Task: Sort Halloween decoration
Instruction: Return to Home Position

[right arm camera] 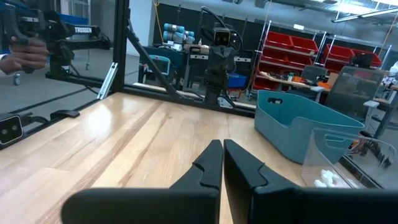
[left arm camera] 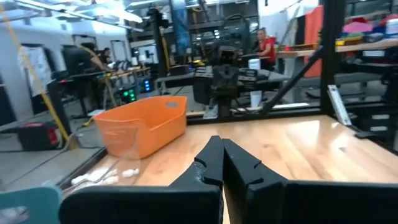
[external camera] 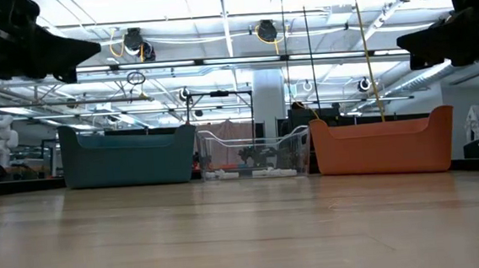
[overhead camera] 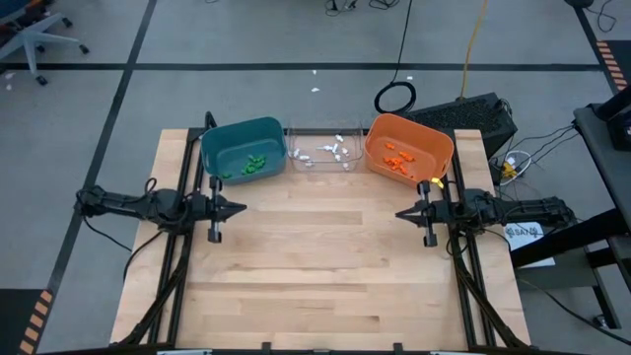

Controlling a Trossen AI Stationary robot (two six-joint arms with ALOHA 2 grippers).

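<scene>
Three bins stand in a row at the table's far edge. The teal bin [overhead camera: 243, 148] holds green Halloween decoration pieces [overhead camera: 254, 165]. White pieces [overhead camera: 333, 151] lie in the clear bin [overhead camera: 323, 148]. The orange bin [overhead camera: 408, 150] holds orange pieces [overhead camera: 399, 162]. My left gripper [overhead camera: 243, 207] is shut and empty, held level above the table's left edge, pointing right. At the right edge my right gripper [overhead camera: 399, 213], also shut and empty, points left. In the wrist views the left gripper [left arm camera: 222, 144] and the right gripper [right arm camera: 222, 147] show their fingertips together.
The bare wooden tabletop [overhead camera: 320, 266] lies between the two grippers and toward the near edge. A black frame [overhead camera: 187, 237] runs along each side of the table. Beyond the far edge are a black box [overhead camera: 473, 113] and cables on the floor. People show in the room behind.
</scene>
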